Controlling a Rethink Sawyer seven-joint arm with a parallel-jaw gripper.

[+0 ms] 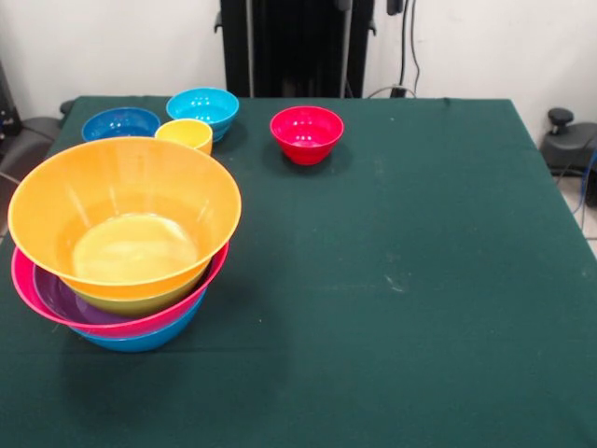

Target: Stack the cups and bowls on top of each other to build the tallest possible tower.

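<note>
tower (121, 245) front-left, cup (185, 133) behind — bowls (306, 133) beyond

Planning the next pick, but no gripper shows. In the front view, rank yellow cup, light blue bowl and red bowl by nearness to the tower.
1. Yellow cup, just behind the tower.
2. Light blue bowl, behind the cup.
3. Red bowl, farther right, alone.

On my dark green tabletop (420, 280) the tower (121, 252) shows an orange bowl (121, 201) on top, then yellow-green, purple, pink and blue rims beneath. Behind it stand a dark blue bowl (119, 122), a light blue bowl (202, 107), a yellow cup (184, 134) and a red bowl (307, 133).
</note>
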